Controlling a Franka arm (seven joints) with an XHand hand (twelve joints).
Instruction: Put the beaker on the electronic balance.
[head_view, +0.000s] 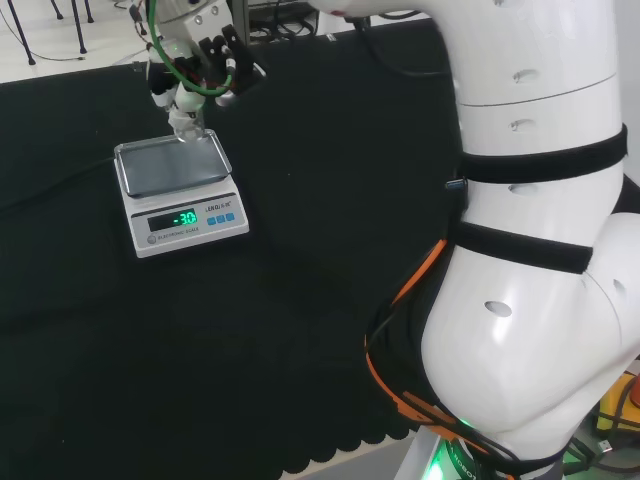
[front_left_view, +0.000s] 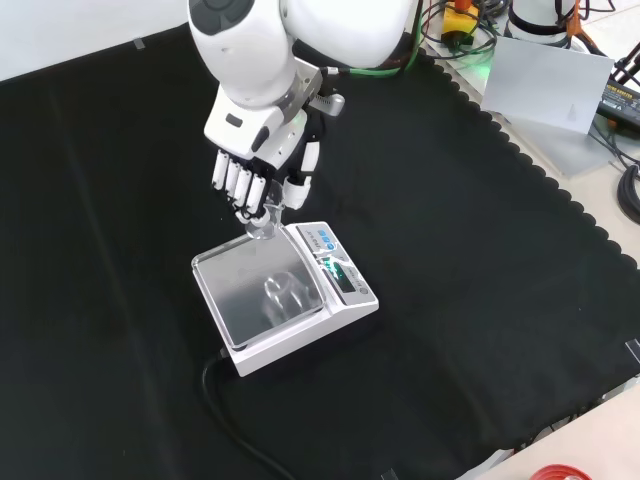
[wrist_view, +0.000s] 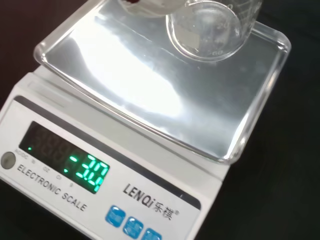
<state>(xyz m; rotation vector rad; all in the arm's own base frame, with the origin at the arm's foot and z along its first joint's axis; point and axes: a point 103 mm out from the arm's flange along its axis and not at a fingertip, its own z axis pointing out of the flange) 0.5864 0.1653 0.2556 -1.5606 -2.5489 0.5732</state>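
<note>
While the robot hand (front_left_view: 262, 180) grips the beaker (front_left_view: 262, 222) with curled fingers, it hangs above the balance (front_left_view: 285, 295) pan's far edge, upper centre, poised for setting down.

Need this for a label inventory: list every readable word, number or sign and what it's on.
Electronic balance display: lit green digits, not transcribed.
Its front panel: printed caption and brand mark, not transcribed.
Beaker: faint markings, unreadable.

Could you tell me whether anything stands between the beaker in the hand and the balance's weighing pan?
Nothing visible does. The hand holds the clear beaker over the far edge of the electronic balance, and its steel pan is bare below the glass.
</note>
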